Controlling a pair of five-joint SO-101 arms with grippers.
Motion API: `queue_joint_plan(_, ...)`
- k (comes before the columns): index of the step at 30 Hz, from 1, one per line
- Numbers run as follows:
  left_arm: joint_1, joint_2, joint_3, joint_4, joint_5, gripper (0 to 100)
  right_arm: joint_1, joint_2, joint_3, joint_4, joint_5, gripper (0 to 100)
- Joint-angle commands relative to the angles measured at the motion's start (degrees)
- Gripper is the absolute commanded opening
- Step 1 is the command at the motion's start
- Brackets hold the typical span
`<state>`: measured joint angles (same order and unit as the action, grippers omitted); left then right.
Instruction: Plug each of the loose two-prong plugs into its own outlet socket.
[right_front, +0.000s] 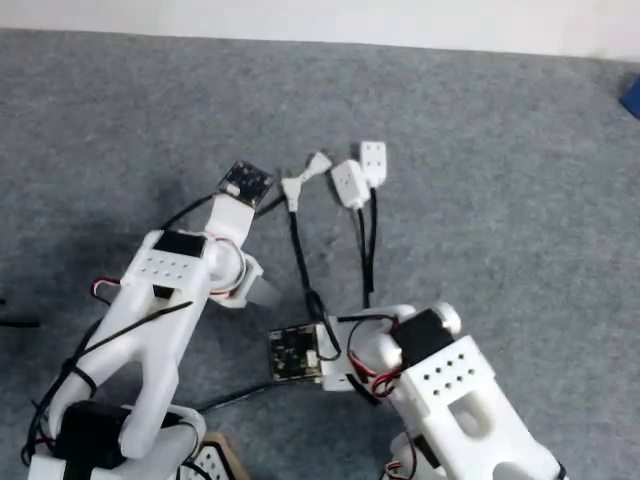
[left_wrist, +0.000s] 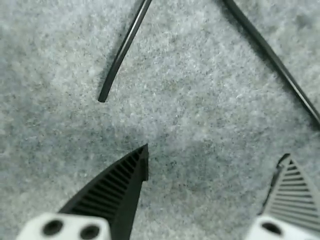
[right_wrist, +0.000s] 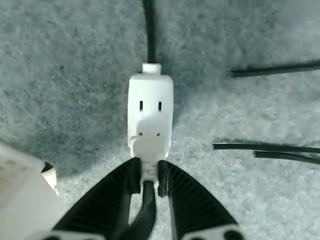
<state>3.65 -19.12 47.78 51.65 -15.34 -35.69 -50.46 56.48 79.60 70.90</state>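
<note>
Right wrist view: the right gripper (right_wrist: 149, 172) is clenched on a small white plug (right_wrist: 149, 152) sitting at the near end of a white outlet block (right_wrist: 150, 112). The block lies flat in mid-frame, slots facing up. Its long axis runs top to bottom, with its black cord (right_wrist: 149, 30) leaving at the top. The left gripper (left_wrist: 216, 152) hangs spread wide over bare grey carpet (left_wrist: 200, 90), grasping nothing. The high view adds four more white connectors (right_front: 350, 183) in the upper centre.
</note>
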Motion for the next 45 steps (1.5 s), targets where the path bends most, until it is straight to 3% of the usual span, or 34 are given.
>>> queue_joint_plan(1,-0.4,-0.4,-2.07,-0.97,-0.53,38,-0.4,-0.57,1.1,-1.54,0.62,0.6)
queue_joint_plan(6,-0.4,-0.4,-2.07,-0.97,-0.53,38,-1.89,-0.57,1.54,-3.12,0.62,0.6)
queue_joint_plan(18,-0.48,-0.4,-2.07,-0.88,-0.53,38,-3.21,9.19,12.53,-18.77,-6.07,0.6)
queue_joint_plan(31,-0.4,-0.48,-2.24,-0.7,-0.53,38,2.77,9.45,16.48,-23.08,-8.18,0.6)
queue_joint_plan(36,-0.31,-0.48,-2.42,-0.7,-0.53,38,2.51,9.36,23.08,-28.88,-12.84,0.6)
queue_joint_plan(45,-0.22,-0.48,-2.51,-0.7,-0.53,38,2.77,9.27,19.74,-27.56,-18.64,0.8)
